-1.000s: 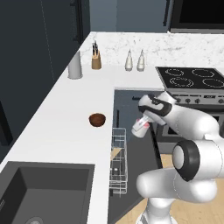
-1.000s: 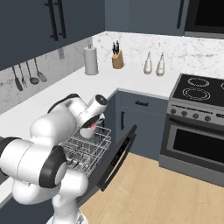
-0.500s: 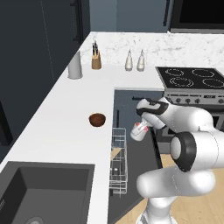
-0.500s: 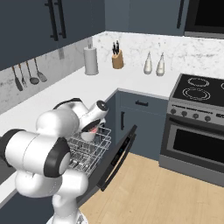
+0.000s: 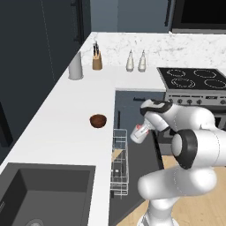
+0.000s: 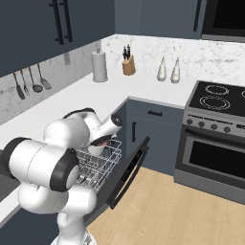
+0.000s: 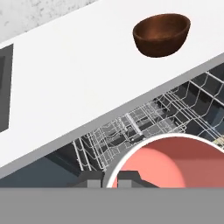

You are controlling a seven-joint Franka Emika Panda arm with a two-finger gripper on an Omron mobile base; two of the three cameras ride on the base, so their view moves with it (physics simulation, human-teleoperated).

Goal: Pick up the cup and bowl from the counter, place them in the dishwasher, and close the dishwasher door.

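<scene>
My gripper [image 5: 142, 129] is shut on the cup [image 5: 137, 134], a small whitish cup tilted with its red inside [image 7: 170, 164] facing the hand camera. The cup hangs just above the pulled-out white wire rack [image 6: 98, 165] of the dishwasher, beside the counter's [image 5: 66, 119] front edge. In the right base view the gripper [image 6: 104, 140] sits low over the rack, with the cup [image 6: 99, 142] partly hidden behind the arm. The dark reddish-brown bowl [image 5: 98, 120] stands upright on the counter near that edge, apart from the gripper; it also shows as the bowl [image 7: 162, 34]. The dishwasher door [image 6: 128, 172] hangs open, slanting down.
A grey canister [image 5: 75, 67], a tan knife block [image 5: 96, 62] and two bottles [image 5: 135, 62] stand along the backsplash. A dark sink [image 5: 39, 194] lies at the near left of the counter. The stove and oven [image 6: 215, 153] stand to the right of the open door.
The gripper has carried the cup slightly down and toward the counter edge, closer over the rack. The bowl and the door have not moved.
</scene>
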